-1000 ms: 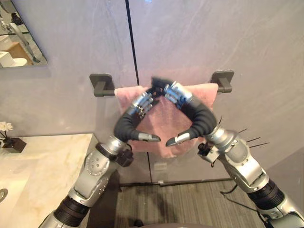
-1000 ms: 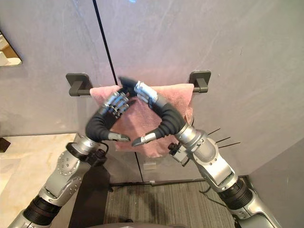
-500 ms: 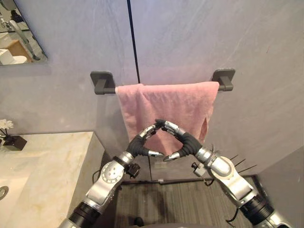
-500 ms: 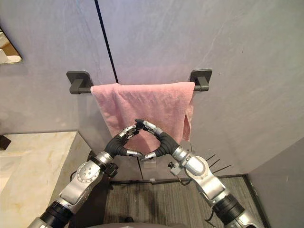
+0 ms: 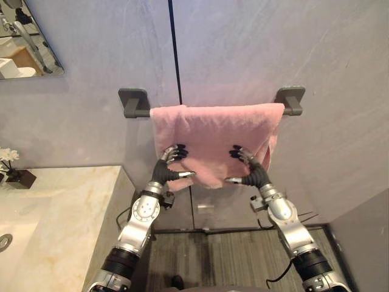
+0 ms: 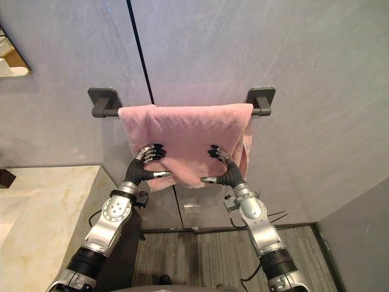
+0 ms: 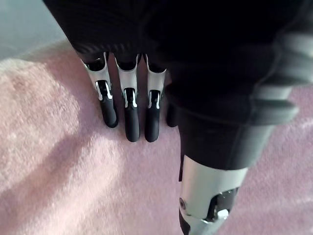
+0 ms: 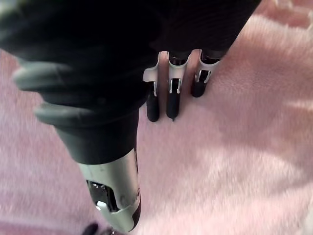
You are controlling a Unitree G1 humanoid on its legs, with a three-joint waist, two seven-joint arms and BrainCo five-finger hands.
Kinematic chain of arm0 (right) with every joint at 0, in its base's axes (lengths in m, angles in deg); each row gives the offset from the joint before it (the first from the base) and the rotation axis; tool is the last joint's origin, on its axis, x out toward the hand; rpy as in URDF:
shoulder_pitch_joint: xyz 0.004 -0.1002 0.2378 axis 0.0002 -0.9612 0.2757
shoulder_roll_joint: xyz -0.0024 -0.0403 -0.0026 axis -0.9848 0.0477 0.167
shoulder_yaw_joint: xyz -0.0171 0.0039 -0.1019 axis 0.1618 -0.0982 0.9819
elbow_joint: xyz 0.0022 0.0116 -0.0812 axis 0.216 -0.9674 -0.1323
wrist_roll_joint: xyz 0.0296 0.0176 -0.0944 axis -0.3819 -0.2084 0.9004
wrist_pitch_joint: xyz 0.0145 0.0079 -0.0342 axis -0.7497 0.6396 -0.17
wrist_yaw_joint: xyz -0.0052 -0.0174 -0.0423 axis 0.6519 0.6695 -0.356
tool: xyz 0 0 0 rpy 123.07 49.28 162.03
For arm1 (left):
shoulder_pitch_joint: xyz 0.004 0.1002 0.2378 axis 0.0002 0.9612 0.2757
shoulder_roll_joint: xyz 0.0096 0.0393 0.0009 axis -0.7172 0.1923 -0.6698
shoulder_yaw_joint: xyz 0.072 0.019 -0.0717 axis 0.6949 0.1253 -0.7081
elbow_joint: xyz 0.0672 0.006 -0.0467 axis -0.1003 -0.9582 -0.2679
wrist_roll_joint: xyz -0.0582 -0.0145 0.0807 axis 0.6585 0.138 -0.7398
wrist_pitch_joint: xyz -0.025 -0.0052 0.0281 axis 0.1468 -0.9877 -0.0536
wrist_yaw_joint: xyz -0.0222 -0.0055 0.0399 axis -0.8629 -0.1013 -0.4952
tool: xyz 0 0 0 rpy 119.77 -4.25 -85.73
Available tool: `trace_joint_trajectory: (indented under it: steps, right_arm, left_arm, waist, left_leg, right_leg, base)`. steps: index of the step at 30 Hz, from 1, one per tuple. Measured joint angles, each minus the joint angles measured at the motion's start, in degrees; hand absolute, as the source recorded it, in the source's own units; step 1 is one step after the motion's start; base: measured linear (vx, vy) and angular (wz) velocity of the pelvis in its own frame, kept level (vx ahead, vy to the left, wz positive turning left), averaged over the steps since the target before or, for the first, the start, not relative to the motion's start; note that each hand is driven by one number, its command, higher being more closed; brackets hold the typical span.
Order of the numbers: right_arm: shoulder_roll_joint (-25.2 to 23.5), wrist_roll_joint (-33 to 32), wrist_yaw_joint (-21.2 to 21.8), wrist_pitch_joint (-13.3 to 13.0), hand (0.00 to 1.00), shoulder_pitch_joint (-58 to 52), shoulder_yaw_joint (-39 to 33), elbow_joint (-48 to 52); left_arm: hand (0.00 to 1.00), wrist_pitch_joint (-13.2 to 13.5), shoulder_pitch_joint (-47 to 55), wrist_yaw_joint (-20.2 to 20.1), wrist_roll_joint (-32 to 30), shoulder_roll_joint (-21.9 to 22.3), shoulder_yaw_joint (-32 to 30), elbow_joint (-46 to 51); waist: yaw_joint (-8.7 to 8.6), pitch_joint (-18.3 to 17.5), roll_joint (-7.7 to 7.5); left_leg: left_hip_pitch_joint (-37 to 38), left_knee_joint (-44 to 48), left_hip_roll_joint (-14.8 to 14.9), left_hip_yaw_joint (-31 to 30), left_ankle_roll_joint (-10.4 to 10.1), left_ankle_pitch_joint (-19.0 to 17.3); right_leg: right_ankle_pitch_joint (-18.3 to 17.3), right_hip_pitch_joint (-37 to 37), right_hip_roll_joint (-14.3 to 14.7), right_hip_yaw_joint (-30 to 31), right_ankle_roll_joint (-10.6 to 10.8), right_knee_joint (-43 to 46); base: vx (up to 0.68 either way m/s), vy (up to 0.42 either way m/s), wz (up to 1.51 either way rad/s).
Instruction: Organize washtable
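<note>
My left hand (image 5: 164, 170) and right hand (image 5: 255, 171) have moved apart, and their straight, relaxed fingers press the fluffy pink towel (image 5: 209, 129).

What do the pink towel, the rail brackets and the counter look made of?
Pink towel: soft terry cloth, likely cotton; fuzzy pile shows in the wrist views.
Rail brackets: dark matte metal or plastic, cannot tell which; flat, no shine.
Counter: polished marble-like stone, cream with tan veins, possibly imitation.

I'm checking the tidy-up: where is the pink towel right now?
In the left eye view the pink towel hangs over the dark wall bar, right of the counter; the left hand and right hand touch its front.
</note>
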Motion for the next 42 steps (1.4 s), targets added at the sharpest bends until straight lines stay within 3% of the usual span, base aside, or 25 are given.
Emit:
trace_joint_trajectory:
  steps: [8,12,22,28,34,42]
  right_arm:
    - [-1.7,-0.1,-1.6,-0.1,0.00,-5.7,-8.5,3.5]
    - [-4.2,-0.2,-1.9,-0.2,0.00,-8.6,-12.5,7.9]
    - [-8.4,-0.6,-2.0,-0.6,0.00,-17.8,-17.4,12.1]
    - [-10.2,-1.5,-1.9,-1.5,0.00,-21.8,-20.8,12.4]
    - [-10.1,1.5,-1.6,-1.5,0.00,-28.6,-21.5,10.6]
    - [-9.6,8.5,-0.3,-1.3,0.00,-34.3,-19.1,-2.3]
  left_arm:
    - [0.00,0.0,1.7,2.1,-1.0,0.4,-7.0,-0.7]
    - [0.00,0.0,5.8,2.2,-0.9,2.7,-10.8,1.9]
    - [0.00,1.4,14.8,2.1,1.3,6.9,-13.4,11.9]
    - [0.00,1.7,20.8,1.3,1.4,8.6,-14.8,12.4]
    - [0.00,1.6,27.7,-2.6,1.4,9.3,-14.9,6.6]
    - [0.00,0.4,33.2,-5.3,-1.1,9.1,-17.0,-6.2]
  waist:
    - [-0.06,0.2,-1.27]
    - [-1.16,0.2,-1.34]
    - [-1.56,0.2,-1.31]
    - [-1.50,0.2,-1.33]
    - [-1.38,0.2,-1.32]
    - [-0.69,-0.2,-1.35]
  left_leg:
    - [0.0,0.0,0.0,0.1,-0.1,0.1]
    - [0.3,0.2,-0.4,0.1,-0.1,0.1]
    - [0.9,0.0,-0.4,0.0,-0.4,-0.2]
    - [0.6,0.0,-0.4,-0.2,-0.4,-0.2]
    - [0.4,0.0,-0.3,-0.7,-0.1,0.0]
    - [1.8,0.0,0.0,0.2,-0.2,-0.8]
  right_leg:
    - [0.5,0.3,0.0,-0.1,0.0,-0.7]
    - [0.5,0.4,0.1,-0.2,0.1,-0.5]
    - [0.2,1.0,0.0,-0.6,0.3,-0.6]
    - [0.2,1.0,-0.1,-0.9,0.3,-0.7]
    - [-0.1,1.0,-0.1,-1.3,0.3,-0.5]
    - [-2.9,1.0,-0.4,-1.6,0.3,2.6]
  base:
    - [0.00,0.000,0.00]
    - [0.00,0.000,0.00]
    - [-0.01,-0.003,0.00]
    - [0.00,0.000,0.01]
    - [0.00,-0.004,0.03]
    - [0.00,-0.005,0.01]
